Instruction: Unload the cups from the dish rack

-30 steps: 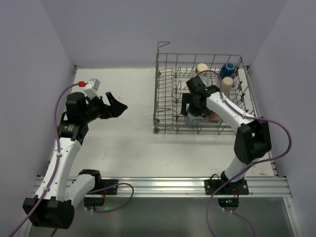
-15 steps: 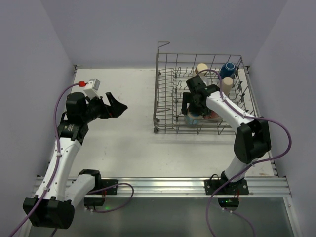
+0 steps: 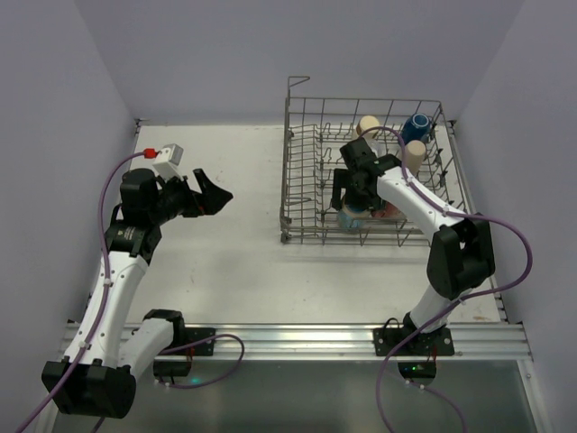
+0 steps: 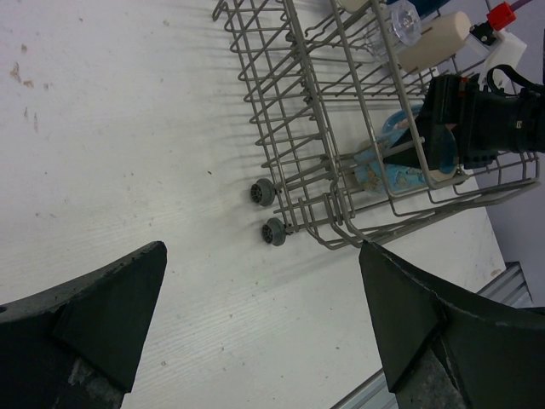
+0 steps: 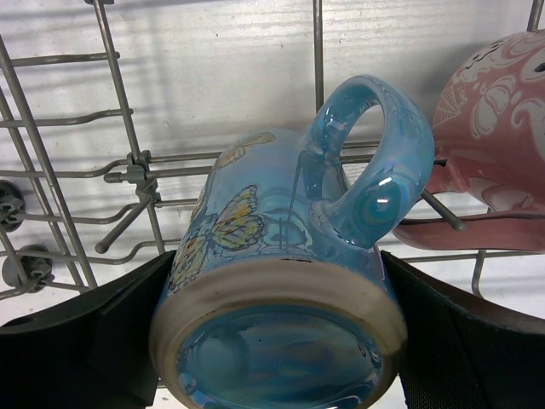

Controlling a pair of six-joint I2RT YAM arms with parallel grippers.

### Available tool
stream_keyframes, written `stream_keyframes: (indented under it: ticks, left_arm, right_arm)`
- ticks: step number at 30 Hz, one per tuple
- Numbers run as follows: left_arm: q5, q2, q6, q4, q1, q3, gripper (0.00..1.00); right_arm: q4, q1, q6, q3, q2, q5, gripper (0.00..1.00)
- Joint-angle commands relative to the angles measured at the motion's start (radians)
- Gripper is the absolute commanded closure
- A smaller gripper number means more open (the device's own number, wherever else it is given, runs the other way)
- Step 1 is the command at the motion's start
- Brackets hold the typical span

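- Two arms share a white counter. On the left, the left gripper hovers over bare counter, well apart from the rack, with its jaws spread wide and holding nothing.
- Right of centre stands the dish rack, a tall grey wire basket with rows of upright prongs.
- Inside its near end, the right gripper reaches down, and its jaws press on both sides of the light blue mug. The mug is upside down among the wires, base towards the wrist camera, handle to the side.
- Just beside it on the right sits the pink-red tumbler.
- At the far right end are two beige cups, a dark blue mug and a clear glass.
- Risks: the mug's handle lies close to prongs and could snag during a lift. Its glossy glaze may slip, and a sideways swing could knock the tumbler.
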Motion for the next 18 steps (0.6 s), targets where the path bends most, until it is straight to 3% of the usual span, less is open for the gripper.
stream_keyframes:
  ticks: [1, 2, 18]
  left_arm:
    - [0.022, -0.003, 0.022, 0.015, 0.007, -0.01, 0.01]
    - [0.022, -0.002, 0.022, 0.016, 0.007, -0.008, 0.02]
    - [0.068, 0.023, -0.006, 0.033, 0.007, 0.035, 0.12]
  right_arm:
    - [0.009, 0.005, 0.007, 0.009, -0.022, 0.034, 0.91]
    - [0.005, 0.005, 0.008, 0.015, -0.026, 0.039, 1.0]
    - [-0.152, 0.005, -0.003, 0.26, -0.088, 0.049, 1.0]
